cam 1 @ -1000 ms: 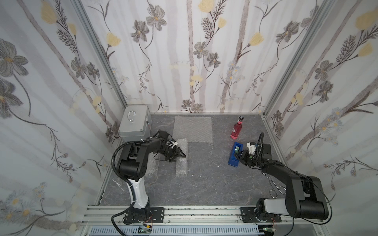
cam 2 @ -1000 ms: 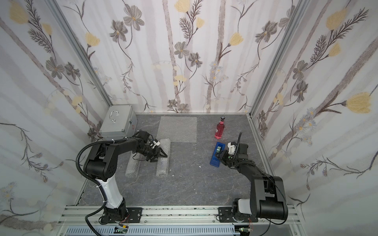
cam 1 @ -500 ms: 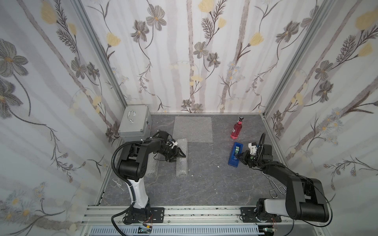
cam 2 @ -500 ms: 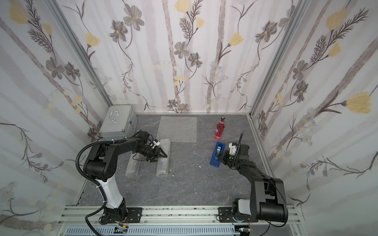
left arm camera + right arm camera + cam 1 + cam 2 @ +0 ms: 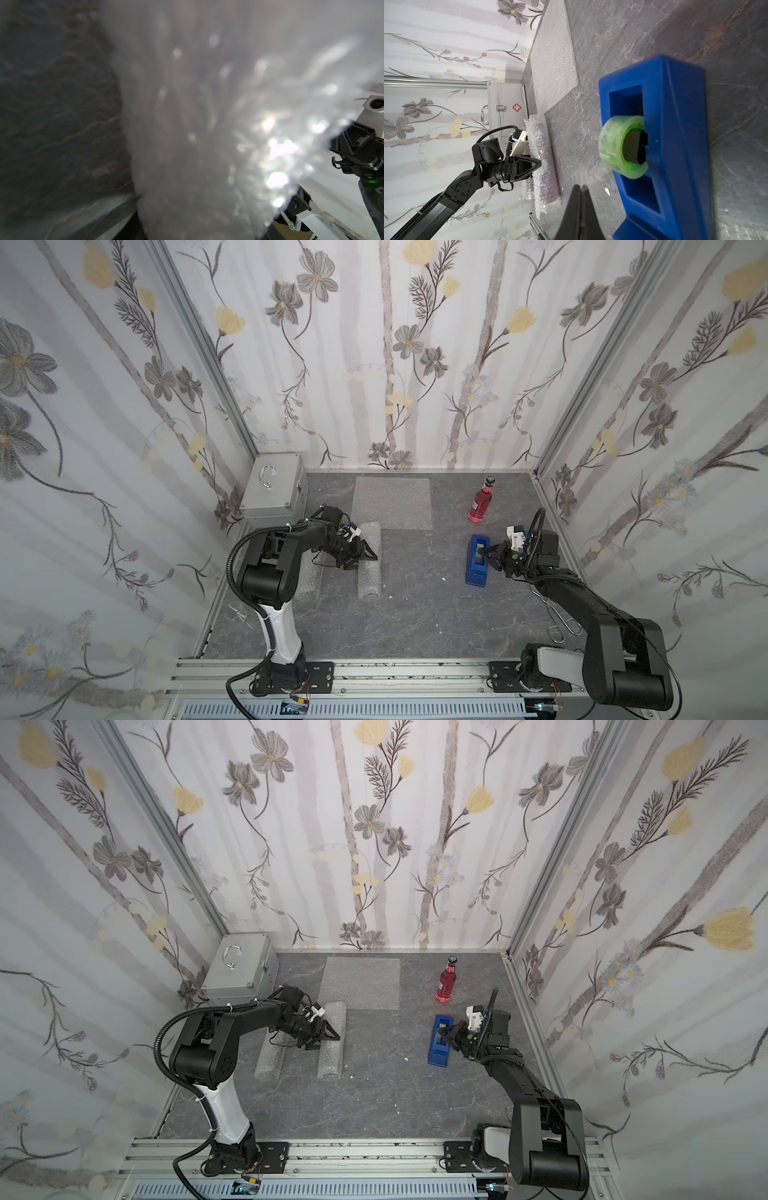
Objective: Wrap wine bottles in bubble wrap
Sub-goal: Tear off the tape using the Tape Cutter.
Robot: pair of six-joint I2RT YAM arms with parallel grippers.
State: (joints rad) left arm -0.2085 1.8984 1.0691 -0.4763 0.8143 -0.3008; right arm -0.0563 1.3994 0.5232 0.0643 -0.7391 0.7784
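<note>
A red-pink wine bottle (image 5: 480, 506) (image 5: 446, 986) stands upright at the back right. One flat sheet of bubble wrap (image 5: 392, 502) (image 5: 552, 62) lies at the back centre. My left gripper (image 5: 362, 561) (image 5: 324, 1042) grips a bubble-wrap roll (image 5: 370, 576) (image 5: 546, 182) with a purple bottle inside. That roll fills the left wrist view (image 5: 207, 124) and hides the jaws there. A second roll (image 5: 309, 578) lies partly under the left arm. My right gripper (image 5: 486, 558) (image 5: 581, 187) is shut beside the blue tape dispenser (image 5: 477, 568). Nothing shows between its fingers.
The dispenser (image 5: 675, 145) carries a green tape roll (image 5: 618, 145). A silver metal case (image 5: 274, 491) stands in the back left corner. Metal scissors (image 5: 561, 620) lie along the right wall. A small clear object (image 5: 239, 610) lies by the left wall.
My right gripper has closed fully at the tape dispenser and shifted slightly. The left gripper and the roll it holds have not moved.
</note>
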